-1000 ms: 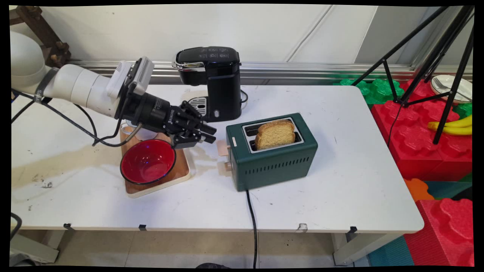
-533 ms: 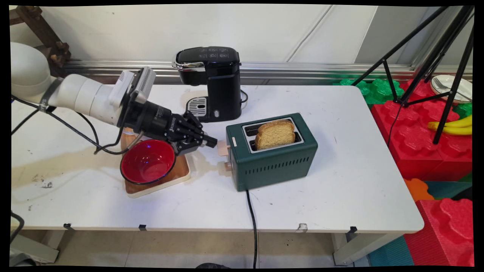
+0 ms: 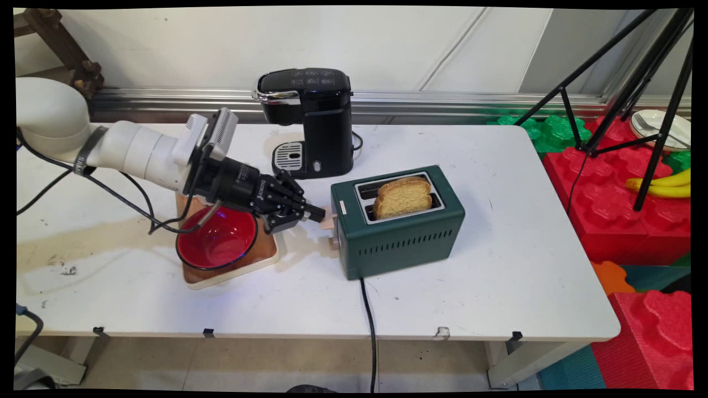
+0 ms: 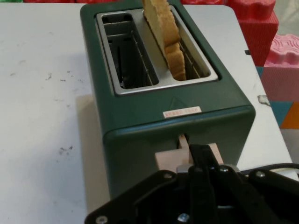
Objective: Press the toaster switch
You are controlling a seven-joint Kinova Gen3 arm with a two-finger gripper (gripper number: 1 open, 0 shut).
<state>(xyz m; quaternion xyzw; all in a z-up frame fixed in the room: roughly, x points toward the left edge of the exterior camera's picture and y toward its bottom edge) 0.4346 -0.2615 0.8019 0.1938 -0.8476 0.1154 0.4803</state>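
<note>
Right at toaster [image 3: 397, 221] lever [image 4: 183, 157]: hand [image 3: 316, 211]

White arm [image 3: 138, 155], black cables [image 3: 133, 188]

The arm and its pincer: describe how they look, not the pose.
The arm is glossy white with rounded links and a grey band. A white ribbed box sits at the wrist. The black pincer has a cylindrical body with white lettering and exposed linkage. Black cables hang beneath.

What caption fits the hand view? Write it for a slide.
Black two-finger gripper, fingers shut, at the beige lever of a dark green two-slot toaster holding one bread slice.
</note>
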